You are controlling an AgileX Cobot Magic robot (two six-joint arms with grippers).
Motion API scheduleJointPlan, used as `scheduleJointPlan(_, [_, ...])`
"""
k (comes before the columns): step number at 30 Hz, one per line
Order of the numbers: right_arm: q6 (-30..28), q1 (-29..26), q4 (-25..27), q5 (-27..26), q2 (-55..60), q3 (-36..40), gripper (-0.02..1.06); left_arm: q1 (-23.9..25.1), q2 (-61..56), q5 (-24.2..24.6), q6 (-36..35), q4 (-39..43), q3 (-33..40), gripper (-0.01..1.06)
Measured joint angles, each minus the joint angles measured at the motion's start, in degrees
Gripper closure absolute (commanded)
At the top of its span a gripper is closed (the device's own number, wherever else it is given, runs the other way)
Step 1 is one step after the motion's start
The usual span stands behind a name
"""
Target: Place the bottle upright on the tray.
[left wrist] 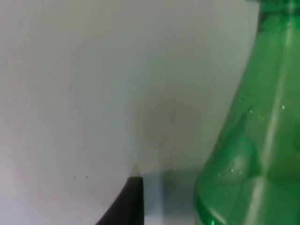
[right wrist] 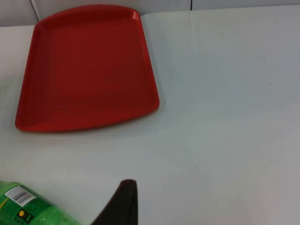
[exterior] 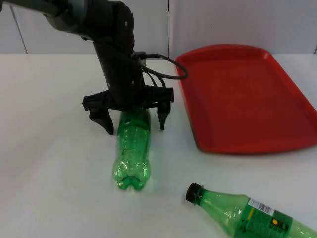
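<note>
- the left gripper (exterior: 134, 123) is straddling the neck end of an unlabelled green bottle (exterior: 132, 151), fingers spread wide, not yet clamping.
- that bottle is lying flat on the white table (exterior: 54, 173), beside the red tray (exterior: 242, 99).
- a labelled green bottle (exterior: 247, 214) is lying nearer the front edge.

The white table (exterior: 49, 173) carries a red tray (exterior: 242, 99) toward its right side, lying flat near the grey partition wall (exterior: 237, 25). A label-less green bottle (exterior: 132, 153) lies on its side left of the tray, base toward the camera. A second green bottle (exterior: 247, 213), labelled and seemingly black-capped, lies on its side nearer the front edge.
</note>
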Motion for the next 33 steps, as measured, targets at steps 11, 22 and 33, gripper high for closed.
scheduleJointPlan(11, [0.0, 0.0, 0.0, 0.0, 0.0, 0.0, 0.0, 0.0, 0.0, 1.6, 0.0, -0.13, 0.0, 1.01])
scheduleJointPlan(22, [0.12, 0.0, 0.0, 0.0, 0.0, 0.0, 0.0, 0.0, 0.0, 1.67, 0.0, -0.13, 0.0, 1.05])
scheduleJointPlan(33, [0.12, 0.0, 0.0, 0.0, 0.0, 0.0, 0.0, 0.0, -3.09, 1.96, 1.06, -0.13, 0.0, 1.05])
